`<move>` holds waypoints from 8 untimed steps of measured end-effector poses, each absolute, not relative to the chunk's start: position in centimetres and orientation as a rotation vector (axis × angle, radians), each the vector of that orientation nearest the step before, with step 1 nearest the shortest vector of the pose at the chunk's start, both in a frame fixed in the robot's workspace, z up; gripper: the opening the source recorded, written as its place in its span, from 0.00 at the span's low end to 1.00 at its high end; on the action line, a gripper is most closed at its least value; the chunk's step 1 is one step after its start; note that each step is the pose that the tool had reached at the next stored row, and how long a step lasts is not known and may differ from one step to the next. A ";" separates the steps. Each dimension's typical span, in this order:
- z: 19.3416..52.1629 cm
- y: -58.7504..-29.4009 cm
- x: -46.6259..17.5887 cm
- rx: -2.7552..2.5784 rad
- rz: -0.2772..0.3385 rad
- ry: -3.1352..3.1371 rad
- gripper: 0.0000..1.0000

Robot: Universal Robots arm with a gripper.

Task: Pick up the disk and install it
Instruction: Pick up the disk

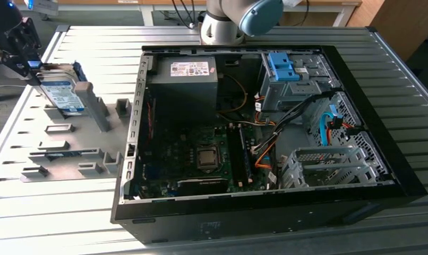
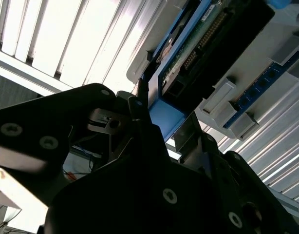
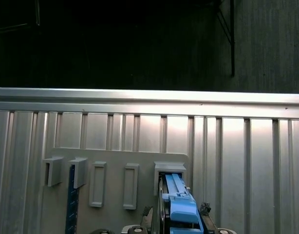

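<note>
The disk point(image 1: 60, 93), silver with a white-and-blue label and blue rails, stands on edge, tilted, at a grey upright holder point(image 1: 88, 103) on the fixture plate point(image 1: 65, 159) at the exterior view's left. My black gripper point(image 1: 38, 70) is at the disk's upper end and is still part open around it. In the first wrist view a finger sits close on either side of the disk's blue rail point(image 3: 181, 209). The second wrist view shows the disk's connector end point(image 2: 198, 48), with a dark fingertip point(image 2: 140, 100) against its edge.
An open black computer case point(image 1: 373, 111) lies to the exterior view's right of the plate. It holds a dark grey box point(image 1: 186, 85), a blue latch piece point(image 1: 281, 66) and a metal drive cage point(image 1: 320, 164). The arm's base point(image 1: 224, 24) stands behind the case on the slatted table point(image 1: 101, 42).
</note>
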State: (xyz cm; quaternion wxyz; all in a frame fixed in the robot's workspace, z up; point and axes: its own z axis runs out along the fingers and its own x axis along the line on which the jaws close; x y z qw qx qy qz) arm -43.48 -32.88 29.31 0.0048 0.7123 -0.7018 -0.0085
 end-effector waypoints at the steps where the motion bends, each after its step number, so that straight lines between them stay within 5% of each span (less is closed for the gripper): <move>1: 29.3 -32.9 -43.5 2.231 -0.026 -2.198 0.47; 8: 29.3 -32.9 -43.5 2.231 -0.026 -2.198 0.39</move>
